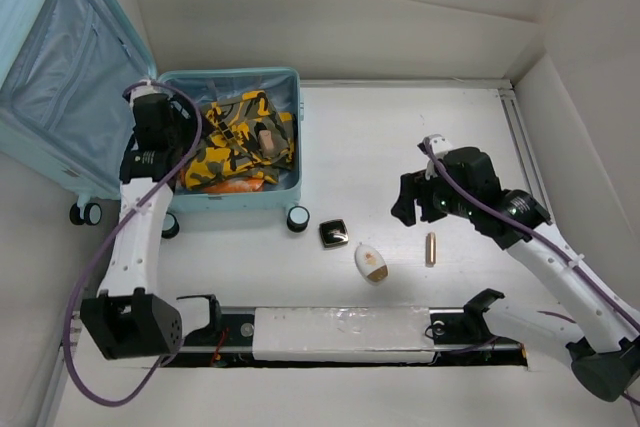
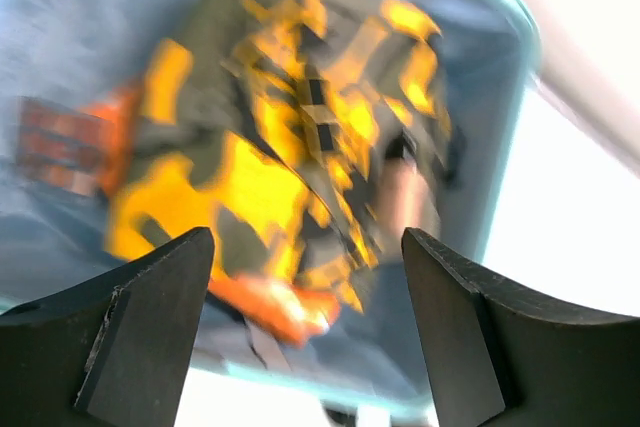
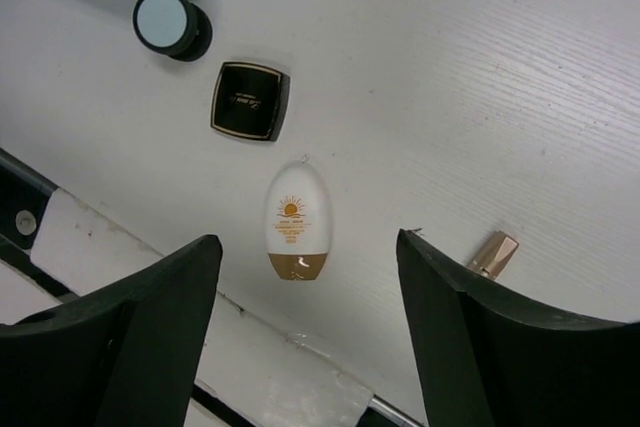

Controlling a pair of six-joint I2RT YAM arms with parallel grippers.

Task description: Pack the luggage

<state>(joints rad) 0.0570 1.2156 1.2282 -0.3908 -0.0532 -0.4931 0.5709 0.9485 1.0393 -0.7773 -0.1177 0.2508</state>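
Note:
The light-blue luggage (image 1: 285, 82) lies open at the back left, its lid (image 1: 60, 67) raised. Inside lies a yellow-and-olive camouflage garment (image 1: 235, 137), blurred in the left wrist view (image 2: 290, 157), with something orange (image 1: 235, 185) under its near edge. My left gripper (image 1: 165, 162) is open and empty above the luggage's left side. On the table lie a black square compact (image 1: 334, 233), a white oval sunscreen bottle (image 1: 370, 262) and a gold tube (image 1: 431, 248). My right gripper (image 1: 408, 202) is open and empty above the table; the bottle (image 3: 298, 222) lies between its fingers' lines.
A black-and-white caster wheel (image 1: 297, 218) of the luggage shows by the compact (image 3: 250, 100), also in the right wrist view (image 3: 170, 23). The gold tube (image 3: 493, 253) lies beside the right finger. A white-taped rail (image 1: 340, 332) runs along the near edge. White walls enclose the table.

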